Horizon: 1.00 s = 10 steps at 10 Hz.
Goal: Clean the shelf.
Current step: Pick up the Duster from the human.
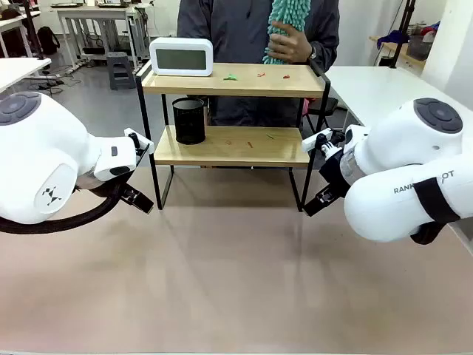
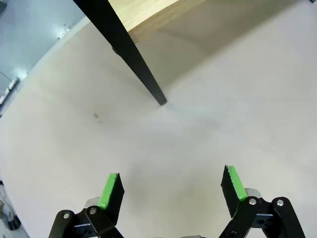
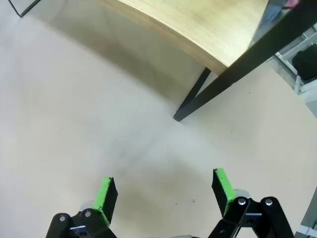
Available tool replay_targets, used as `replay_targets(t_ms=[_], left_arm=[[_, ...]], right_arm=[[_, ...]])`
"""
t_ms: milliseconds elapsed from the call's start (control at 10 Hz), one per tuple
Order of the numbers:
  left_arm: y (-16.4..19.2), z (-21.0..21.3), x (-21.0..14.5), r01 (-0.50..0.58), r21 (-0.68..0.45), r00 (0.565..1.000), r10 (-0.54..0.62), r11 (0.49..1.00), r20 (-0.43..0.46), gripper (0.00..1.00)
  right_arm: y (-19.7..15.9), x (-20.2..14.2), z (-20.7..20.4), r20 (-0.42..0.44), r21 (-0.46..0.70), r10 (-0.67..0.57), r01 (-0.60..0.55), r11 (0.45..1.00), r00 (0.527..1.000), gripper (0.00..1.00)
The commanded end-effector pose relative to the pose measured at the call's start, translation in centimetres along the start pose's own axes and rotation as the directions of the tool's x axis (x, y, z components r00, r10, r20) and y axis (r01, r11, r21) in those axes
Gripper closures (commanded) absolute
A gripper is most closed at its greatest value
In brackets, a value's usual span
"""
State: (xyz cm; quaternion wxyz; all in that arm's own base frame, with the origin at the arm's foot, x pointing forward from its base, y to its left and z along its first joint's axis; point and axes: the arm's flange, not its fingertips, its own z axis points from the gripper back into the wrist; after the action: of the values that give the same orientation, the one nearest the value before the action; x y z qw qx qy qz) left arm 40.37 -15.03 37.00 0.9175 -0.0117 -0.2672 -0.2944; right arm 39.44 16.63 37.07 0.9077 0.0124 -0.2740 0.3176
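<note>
Light wooden shelf [image 1: 185,83] with black frame, white clock [image 1: 181,57], black mesh cup [image 1: 188,120], teal fluffy duster [image 1: 287,15]

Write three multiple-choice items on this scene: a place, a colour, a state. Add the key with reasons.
1. Where on the shelf is the black cup? A) top board B) lower board C) beneath it, on the table.
2. The duster in the person's hand is: A) teal B) red C) yellow.
3. The left tool is: A) open, empty B) shut on a scrap C) shut on a leg.
Key: 1 B, it stands at that board's left end; 2 A, its strands are teal; 3 A, green pads apart, nothing between.
</note>
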Motion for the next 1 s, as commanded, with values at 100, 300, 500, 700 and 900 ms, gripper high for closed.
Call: replay_targets(t_ms=[100, 300, 500, 700, 900], left_arm=[[0.0, 0.0, 0.0, 0.0, 0.0, 1.0, 0.0, 1.0, 0.0, 0.0], [0.0, 0.0, 0.0, 0.0, 0.0, 1.0, 0.0, 1.0, 0.0, 0.0], [0.0, 0.0, 0.0, 0.0, 0.0, 1.0, 0.0, 1.0, 0.0, 0.0], [-0.3, 3.8, 0.3, -0.007, -0.178, 0.999, 0.014, 0.984, 0.039, 0.0], [2.1, 11.9, -0.5, -0.142, -0.422, 0.986, 0.167, 0.895, 0.023, 0.0]], right_arm=[[0.0, 0.0, 0.0, 0.0, 0.0, 0.0, 0.0, 1.0, 1.0, 0.0], [0.0, 0.0, 0.0, 0.0, 0.0, 0.0, 0.0, 1.0, 1.0, 0.0], [0.0, 0.0, 0.0, 0.0, 0.0, 0.0, 0.0, 1.0, 1.0, 0.0], [-1.4, 1.2, 3.5, -0.021, 0.15, -0.097, 0.099, 0.984, 0.995, 0.0], [-6.2, 1.1, 13.2, 0.0, 0.362, -0.421, 0.392, 0.846, 0.907, 0.0]])
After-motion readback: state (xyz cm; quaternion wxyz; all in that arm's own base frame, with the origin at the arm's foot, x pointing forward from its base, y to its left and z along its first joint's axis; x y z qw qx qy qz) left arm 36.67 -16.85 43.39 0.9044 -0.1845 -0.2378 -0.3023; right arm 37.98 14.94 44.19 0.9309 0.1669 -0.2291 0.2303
